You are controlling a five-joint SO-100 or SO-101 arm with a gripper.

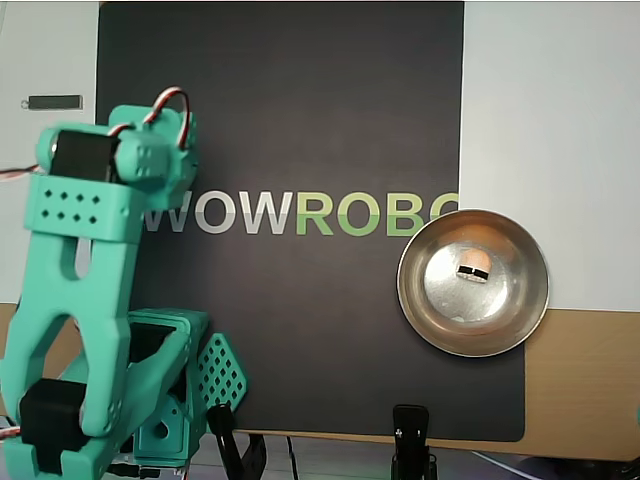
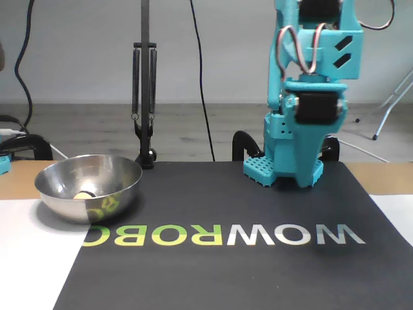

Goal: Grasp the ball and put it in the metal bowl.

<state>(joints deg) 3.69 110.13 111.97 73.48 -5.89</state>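
Fingers of the teal 3D-printed two-finger gripper: perforated plate seen low beside the arm base, tip resting on or just above the mat; gap btwn the two not visible in either view, so cannot tell if apart or together. Nothing seen held. Teal five-joint arm is raised and extended forward over the mat's left side in overhead view, gripper pointing down and still moving, w/ no reach under way. Small tan wooden ball: lies inside the round shiny steel bowl, low on the floor, per fixed view; overhead view shows only a peach patch plus a dark reflection there, not clear enough to confirm. Bowl sits at the edge of the black rectangular mat w/ "WOWROBO" lettering, partly off it, right side in overhead view. Black clamp posts hold the mat edge. Judgement: ball looks delivered, task approx. complete; no further grasp req'd.
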